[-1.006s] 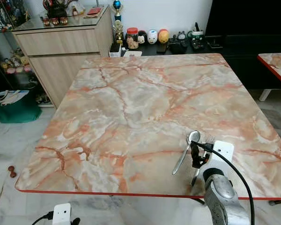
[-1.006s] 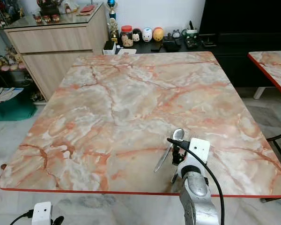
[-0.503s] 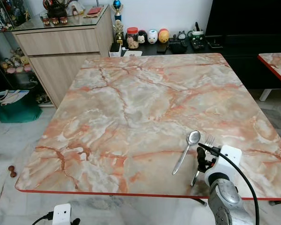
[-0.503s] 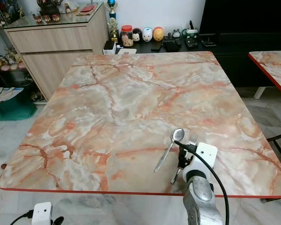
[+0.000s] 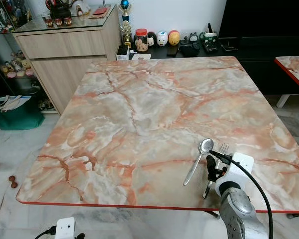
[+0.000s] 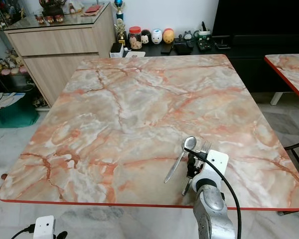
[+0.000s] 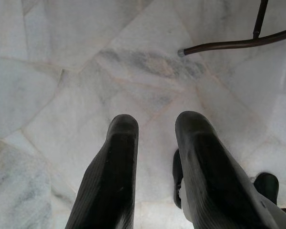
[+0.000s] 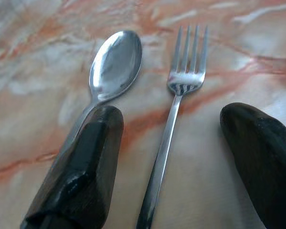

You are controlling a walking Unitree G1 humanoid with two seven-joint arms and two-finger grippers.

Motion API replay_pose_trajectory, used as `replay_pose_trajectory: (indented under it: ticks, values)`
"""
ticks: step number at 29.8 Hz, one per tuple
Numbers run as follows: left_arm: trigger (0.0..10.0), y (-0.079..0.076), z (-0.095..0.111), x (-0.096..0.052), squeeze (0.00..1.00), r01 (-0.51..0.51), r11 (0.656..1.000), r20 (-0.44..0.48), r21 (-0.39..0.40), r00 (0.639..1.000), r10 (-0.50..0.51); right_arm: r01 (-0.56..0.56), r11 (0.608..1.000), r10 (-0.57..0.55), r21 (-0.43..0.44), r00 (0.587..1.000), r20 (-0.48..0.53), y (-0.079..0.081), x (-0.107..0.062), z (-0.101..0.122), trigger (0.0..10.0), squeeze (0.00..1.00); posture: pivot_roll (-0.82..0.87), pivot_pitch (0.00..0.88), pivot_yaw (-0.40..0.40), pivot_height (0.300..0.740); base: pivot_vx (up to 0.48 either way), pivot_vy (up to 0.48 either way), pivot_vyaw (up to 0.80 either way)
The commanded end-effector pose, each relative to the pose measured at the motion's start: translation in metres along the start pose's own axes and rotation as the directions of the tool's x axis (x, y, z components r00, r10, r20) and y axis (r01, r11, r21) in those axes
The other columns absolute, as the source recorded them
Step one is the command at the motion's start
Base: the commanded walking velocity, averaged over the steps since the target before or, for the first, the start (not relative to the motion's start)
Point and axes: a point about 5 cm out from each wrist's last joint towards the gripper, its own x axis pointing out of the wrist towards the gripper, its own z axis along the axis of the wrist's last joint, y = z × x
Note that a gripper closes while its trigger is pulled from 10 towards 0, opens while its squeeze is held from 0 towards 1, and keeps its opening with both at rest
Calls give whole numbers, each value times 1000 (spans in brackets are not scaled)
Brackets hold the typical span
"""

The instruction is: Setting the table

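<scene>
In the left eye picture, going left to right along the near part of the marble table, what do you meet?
Bare marble table → spoon → fork, with the right gripper open over its handle.

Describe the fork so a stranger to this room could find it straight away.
Start at the marble-patterned table and go to its near right edge, where the right gripper hangs open. Two pieces of silver cutlery lie there side by side; the fork is the right-hand one with four tines, beside the round-bowled spoon.
</scene>
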Motion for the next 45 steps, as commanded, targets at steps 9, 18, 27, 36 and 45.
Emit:
replay_pose_trajectory:
  ticks: [9,18,27,36,45]
  values:
    - [10000,10,-13,-4,0,-20,1000,-64,-5,998,20,-9,999,5,-47,997,-72,2,4,-9,10000,0,-92,0,49,740,0,0,0]
    - [10000,8,-17,-5,0,-10,1000,-85,-12,996,9,8,993,-27,-121,988,-153,-3,5,-19,9765,0,-92,0,48,740,0,0,0]
    - [10000,5,-17,-4,0,0,1000,-96,-16,995,-2,24,987,-51,-156,983,-174,-7,5,-21,0,0,-95,0,47,740,0,0,0]
    - [10000,6,-18,-4,0,-1,1000,-107,-17,994,0,24,987,-52,-160,983,-176,-5,6,-20,0,0,-93,0,47,740,0,0,0]
    - [10000,7,-23,-6,0,-6,1000,-123,-22,992,4,39,986,-68,-163,983,-172,-7,6,-19,0,0,-92,0,45,740,0,0,0]
